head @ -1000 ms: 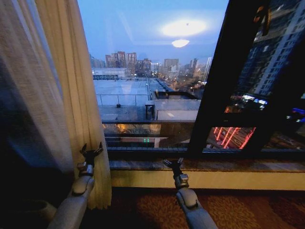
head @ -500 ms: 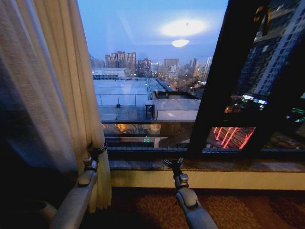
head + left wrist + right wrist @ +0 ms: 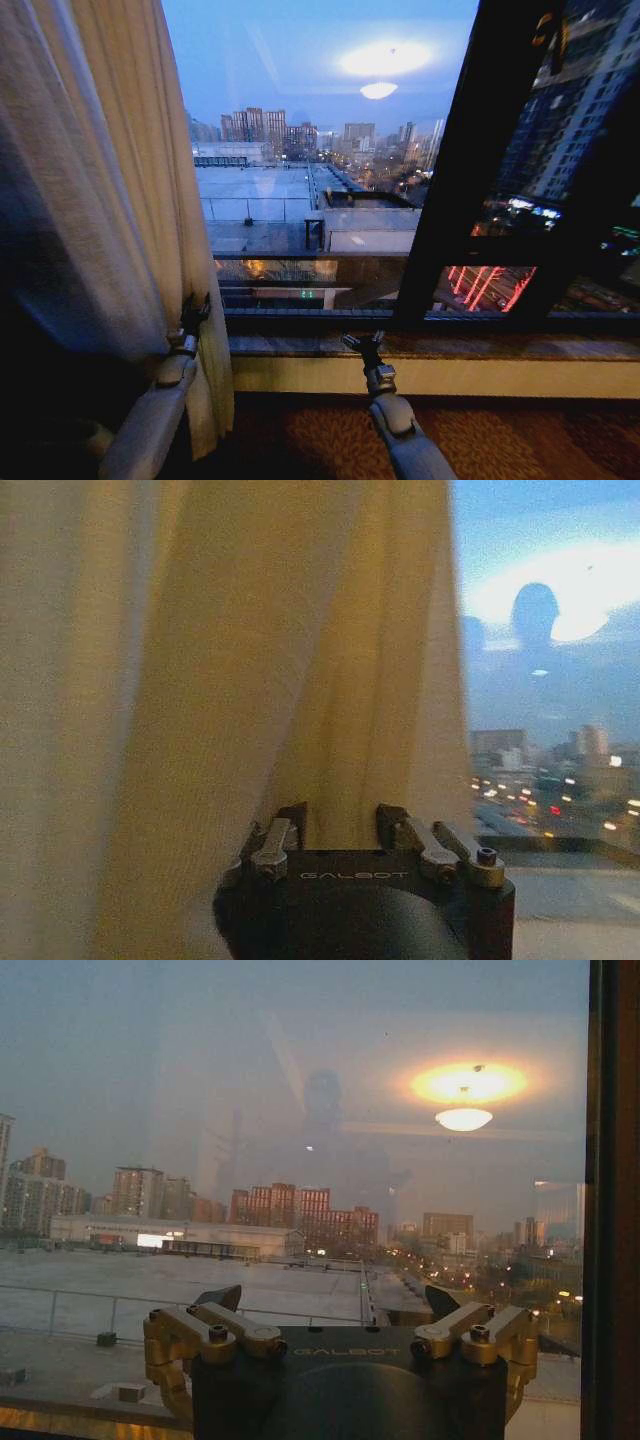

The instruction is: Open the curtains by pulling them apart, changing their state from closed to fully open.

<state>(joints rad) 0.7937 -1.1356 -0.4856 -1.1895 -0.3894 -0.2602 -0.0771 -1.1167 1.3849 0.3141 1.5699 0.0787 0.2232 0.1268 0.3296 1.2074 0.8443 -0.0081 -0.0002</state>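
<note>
left hand (image 3: pixel 192 318) closing on pleated cream-yellow fabric curtain (image 3: pixel 120 200), vertical folds, bunched left | right hand (image 3: pixel 362 342) spread, idle at sill

Window glass (image 3: pixel 320 150), dark window frame (image 3: pixel 470 170), stone sill (image 3: pixel 450 346), patterned carpet (image 3: pixel 520 440)

High-rise room, hotel-like | full-height window (image 3: pixel 330 170) over dusk city rooftops | floor-length curtains (image 3: pixel 120 200) at left | patterned carpet (image 3: pixel 500 440) | stone sill (image 3: pixel 450 347) | ceiling lamp reflected in glass
</note>
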